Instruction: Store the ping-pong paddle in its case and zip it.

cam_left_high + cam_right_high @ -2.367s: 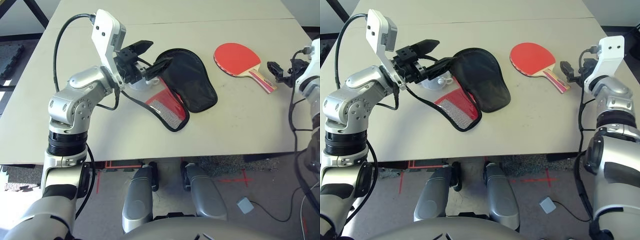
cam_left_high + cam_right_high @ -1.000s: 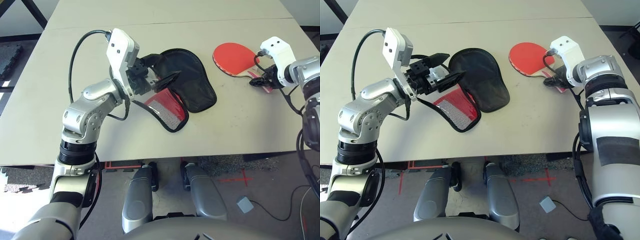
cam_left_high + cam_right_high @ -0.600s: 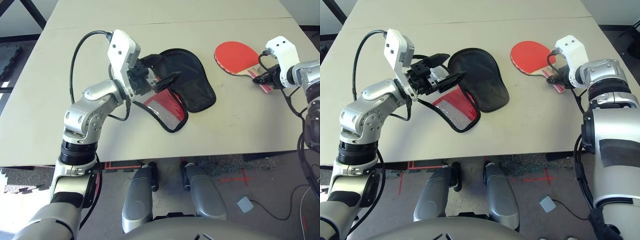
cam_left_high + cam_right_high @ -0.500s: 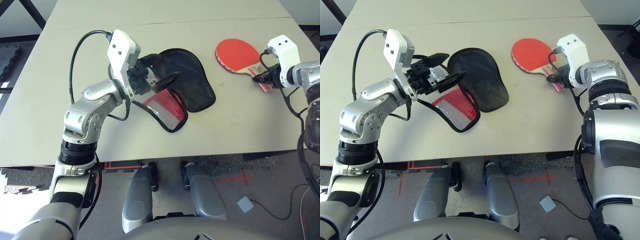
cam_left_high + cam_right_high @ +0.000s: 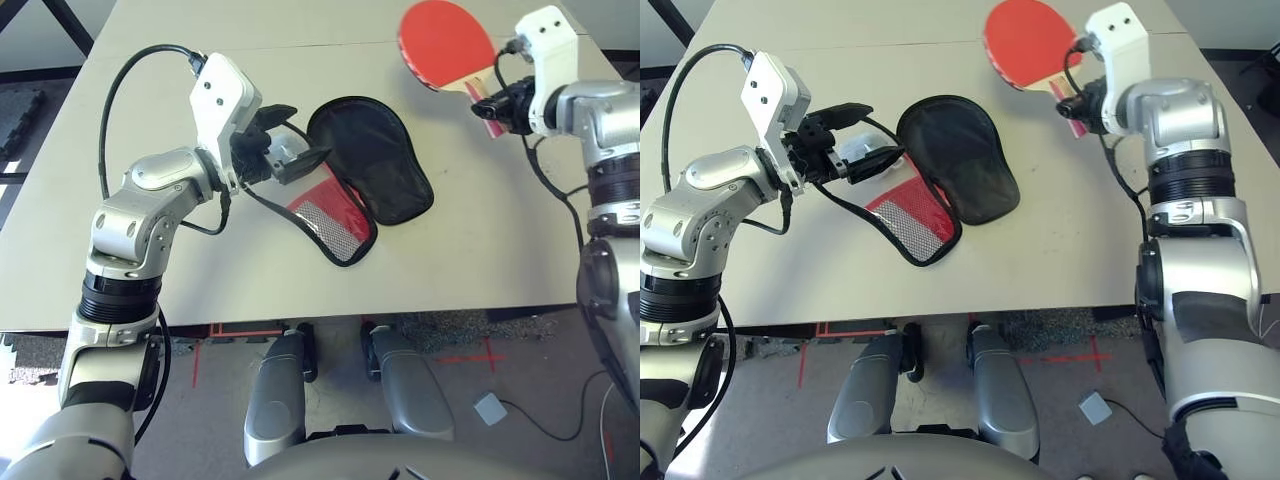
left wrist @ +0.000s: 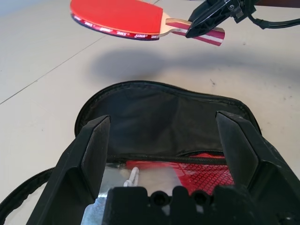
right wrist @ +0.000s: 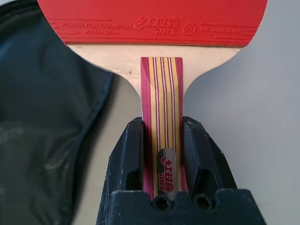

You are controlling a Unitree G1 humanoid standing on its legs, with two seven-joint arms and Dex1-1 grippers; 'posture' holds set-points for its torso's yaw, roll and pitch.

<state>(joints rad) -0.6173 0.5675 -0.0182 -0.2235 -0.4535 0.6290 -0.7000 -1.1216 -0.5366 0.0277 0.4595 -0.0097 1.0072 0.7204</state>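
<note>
The ping-pong paddle (image 5: 446,42) hangs in the air above the table's far right, red face up, casting a shadow below it. My right gripper (image 5: 492,102) is shut on its striped wooden handle (image 7: 161,140), a finger on each side. The case (image 5: 372,168) lies open on the table with its black lining up, and its red half with the mesh pocket (image 5: 330,213) is folded toward me. My left gripper (image 5: 305,132) hovers open over the case's left edge, its fingers (image 6: 93,150) spread wide with nothing between them. The black zipper edging (image 5: 845,205) trails under it.
The pale table (image 5: 480,250) has bare surface to the right of the case and in front of it. A seam (image 5: 330,45) crosses its far part. The near edge (image 5: 400,312) drops to a floor with red tape marks and a cable.
My right gripper has lifted the paddle off the table and carried it up and leftward, nearer the case. My left gripper has drawn back a little to the left, still open.
</note>
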